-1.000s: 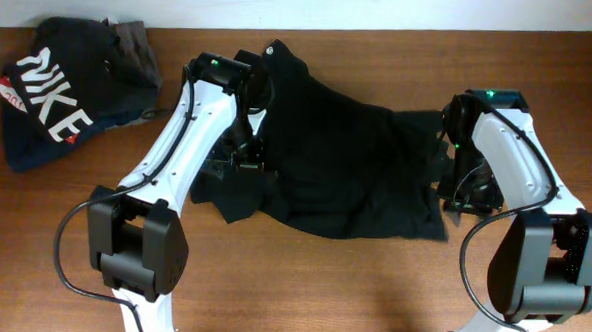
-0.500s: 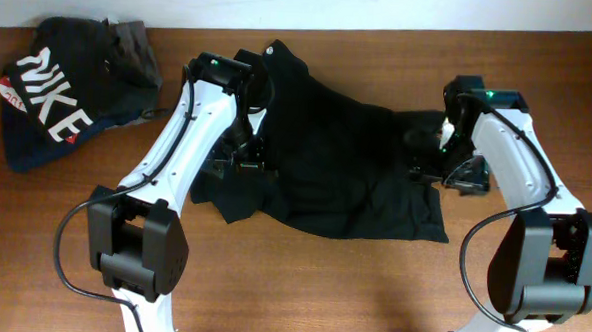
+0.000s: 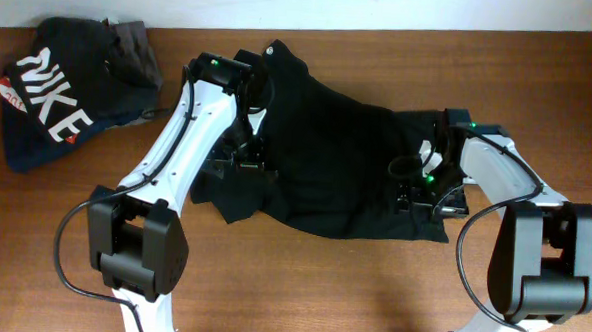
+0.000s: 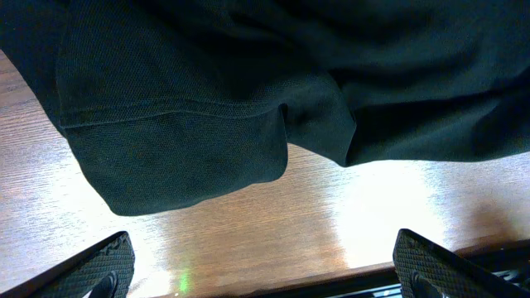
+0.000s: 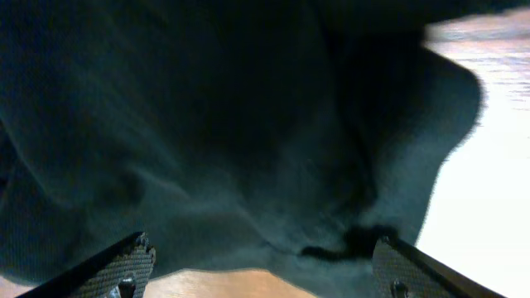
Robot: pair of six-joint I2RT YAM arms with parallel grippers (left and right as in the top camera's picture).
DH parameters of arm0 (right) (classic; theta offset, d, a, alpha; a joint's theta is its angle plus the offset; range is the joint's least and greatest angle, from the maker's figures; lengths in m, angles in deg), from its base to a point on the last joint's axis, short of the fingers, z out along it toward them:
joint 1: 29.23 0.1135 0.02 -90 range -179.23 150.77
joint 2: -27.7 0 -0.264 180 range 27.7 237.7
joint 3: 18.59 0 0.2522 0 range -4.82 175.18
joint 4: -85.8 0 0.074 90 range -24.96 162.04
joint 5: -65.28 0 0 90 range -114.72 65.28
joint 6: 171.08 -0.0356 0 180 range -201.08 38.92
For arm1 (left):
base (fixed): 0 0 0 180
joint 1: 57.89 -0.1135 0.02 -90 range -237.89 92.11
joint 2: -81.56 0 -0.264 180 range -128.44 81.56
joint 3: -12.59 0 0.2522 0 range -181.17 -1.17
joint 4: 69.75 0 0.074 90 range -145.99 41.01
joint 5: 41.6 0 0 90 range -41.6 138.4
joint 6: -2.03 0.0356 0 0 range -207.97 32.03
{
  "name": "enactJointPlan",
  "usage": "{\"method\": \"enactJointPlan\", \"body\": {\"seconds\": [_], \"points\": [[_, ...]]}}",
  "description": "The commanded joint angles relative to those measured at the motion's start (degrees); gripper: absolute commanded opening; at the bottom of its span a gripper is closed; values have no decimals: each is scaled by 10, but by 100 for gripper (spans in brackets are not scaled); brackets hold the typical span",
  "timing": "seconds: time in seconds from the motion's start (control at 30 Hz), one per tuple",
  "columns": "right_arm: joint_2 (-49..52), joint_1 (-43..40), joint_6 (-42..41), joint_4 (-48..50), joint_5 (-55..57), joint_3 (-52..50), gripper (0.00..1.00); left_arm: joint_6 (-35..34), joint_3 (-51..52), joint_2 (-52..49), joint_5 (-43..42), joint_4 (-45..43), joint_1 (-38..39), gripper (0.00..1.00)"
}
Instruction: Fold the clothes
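Observation:
The clothes, a black T-shirt (image 3: 336, 158), lie crumpled across the middle of the table, with a small white mark (image 3: 270, 51) near the collar at the back. My left gripper (image 3: 238, 165) hovers over the shirt's left side. In the left wrist view a hemmed sleeve (image 4: 182, 141) lies ahead of the left gripper (image 4: 265, 252), which stands wide open over bare wood. My right gripper (image 3: 413, 186) is low over the shirt's right part. In the right wrist view dark fabric (image 5: 207, 124) fills the frame, and the right gripper (image 5: 263, 257) is open with nothing pinched.
A dark garment with white NIKE lettering (image 3: 49, 95) lies at the back left, with a grey folded garment (image 3: 136, 41) behind it. Brown wooden table (image 3: 311, 287) stretches in front of the shirt. The table's back edge runs along the top.
My right gripper has opened and swung left from the shirt's right edge onto the fabric. The left arm has not moved.

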Motion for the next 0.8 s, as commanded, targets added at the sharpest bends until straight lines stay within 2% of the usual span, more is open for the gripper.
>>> {"method": "enactJointPlan", "body": {"seconds": [0.0, 0.07, 0.13, 0.17, 0.3, 0.33, 0.4, 0.47, 0.5, 0.63, 0.77], "points": [[-3, 2, 6, 21, -47, -16, 88, -3, 3, 5, 5, -1, -1, 99], [-3, 2, 6, 28, -54, -21, 83, -3, 3, 5, 5, -1, -1, 99], [-3, 2, 6, 29, -54, -21, 64, -3, 3, 5, 5, -1, -1, 99], [-3, 2, 6, 30, -54, -21, 59, -3, 3, 5, 5, -1, -1, 99], [-3, 2, 6, 30, -54, -21, 47, -3, 3, 5, 5, -2, -1, 99], [-3, 2, 6, 30, -54, -21, 31, -3, 3, 5, 7, -1, -1, 99], [-3, 2, 2, 30, -54, -21, 25, -3, 3, 5, 9, -1, -1, 99], [-3, 2, 2, 30, -53, -21, 27, -3, 3, 5, 9, 0, -1, 99], [-3, 2, 2, 30, -48, -21, 66, -3, 3, 5, 9, 1, -1, 99], [-3, 2, 2, 30, 5, -23, 70, -3, 3, 5, 9, 2, -1, 99], [-3, 2, 2, 40, 29, -24, 71, -3, 3, 5, 9, 3, -1, 99]]}}
